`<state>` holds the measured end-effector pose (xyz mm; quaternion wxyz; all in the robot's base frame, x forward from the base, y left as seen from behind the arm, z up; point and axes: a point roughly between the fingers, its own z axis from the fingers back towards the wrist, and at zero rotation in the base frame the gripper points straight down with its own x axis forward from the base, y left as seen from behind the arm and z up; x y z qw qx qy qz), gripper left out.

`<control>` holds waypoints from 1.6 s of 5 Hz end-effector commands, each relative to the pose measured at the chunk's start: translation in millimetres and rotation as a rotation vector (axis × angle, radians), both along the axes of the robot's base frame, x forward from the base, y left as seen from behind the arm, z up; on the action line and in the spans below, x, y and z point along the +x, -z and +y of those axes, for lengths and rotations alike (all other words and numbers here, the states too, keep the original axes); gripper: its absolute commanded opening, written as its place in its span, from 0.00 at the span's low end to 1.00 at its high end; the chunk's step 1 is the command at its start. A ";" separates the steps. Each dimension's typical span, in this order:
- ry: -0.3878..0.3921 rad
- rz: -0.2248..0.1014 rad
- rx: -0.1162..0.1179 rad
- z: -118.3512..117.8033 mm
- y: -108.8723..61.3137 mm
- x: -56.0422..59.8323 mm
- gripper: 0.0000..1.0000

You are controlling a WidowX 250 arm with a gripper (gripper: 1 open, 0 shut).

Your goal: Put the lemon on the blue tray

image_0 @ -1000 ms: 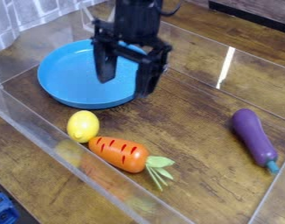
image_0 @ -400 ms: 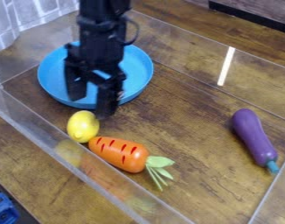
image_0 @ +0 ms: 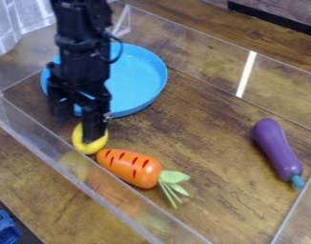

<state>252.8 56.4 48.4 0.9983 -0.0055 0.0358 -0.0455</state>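
Observation:
The lemon (image_0: 83, 143) is a small bright-yellow oval lying on the wooden table, left of the carrot and just in front of the blue tray (image_0: 139, 76). My gripper (image_0: 76, 114) hangs open right above the lemon, its dark fingers straddling the fruit's top and hiding its upper part. I cannot tell whether the fingers touch it. The blue tray is a wide round shallow dish at the upper left, partly hidden behind the arm.
An orange carrot (image_0: 130, 166) with green leaves lies right of the lemon. A purple eggplant (image_0: 278, 148) rests at the right. Clear plastic walls (image_0: 44, 143) fence the wooden work area on the left and front.
The arm has swung left and toward the front, from over the blue tray down to the lemon. The jaws stayed open. No object has moved.

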 end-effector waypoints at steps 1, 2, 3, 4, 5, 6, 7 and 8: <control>-0.007 -0.095 0.002 7.5 -10.9 6.4 1.00; 0.059 -0.105 -0.008 10.4 11.2 6.8 1.00; 0.132 -0.109 -0.009 12.1 22.3 7.4 1.00; 0.077 -0.106 -0.003 18.5 22.7 5.9 1.00; 0.021 -0.104 -0.001 24.9 23.1 4.2 0.00; -0.028 -0.103 0.003 17.6 23.5 10.9 0.00; -0.073 -0.100 0.009 10.0 23.7 17.1 0.00; -0.114 -0.092 0.021 3.0 23.7 24.1 0.00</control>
